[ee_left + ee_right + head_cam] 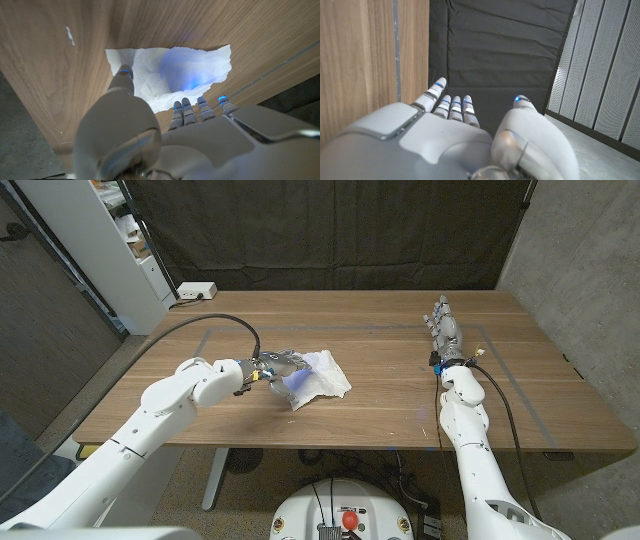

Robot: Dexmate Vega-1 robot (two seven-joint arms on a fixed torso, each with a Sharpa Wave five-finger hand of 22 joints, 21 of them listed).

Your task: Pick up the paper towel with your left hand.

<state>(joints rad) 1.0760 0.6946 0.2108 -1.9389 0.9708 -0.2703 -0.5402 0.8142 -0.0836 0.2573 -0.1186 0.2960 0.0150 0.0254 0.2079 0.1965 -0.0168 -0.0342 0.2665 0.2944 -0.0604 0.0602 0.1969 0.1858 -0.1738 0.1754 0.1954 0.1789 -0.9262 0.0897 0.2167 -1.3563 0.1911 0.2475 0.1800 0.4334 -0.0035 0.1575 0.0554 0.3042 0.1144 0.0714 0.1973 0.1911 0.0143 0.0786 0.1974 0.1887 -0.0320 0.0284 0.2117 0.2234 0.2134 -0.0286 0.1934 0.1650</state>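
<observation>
White paper towel crumpled left of centre on the wooden table, left hand over its left edge, fingers apart, nothing gripped; right hand far right, fingers extended, empty.

No readable text, label, brand, number or sign anywhere in these views.
</observation>
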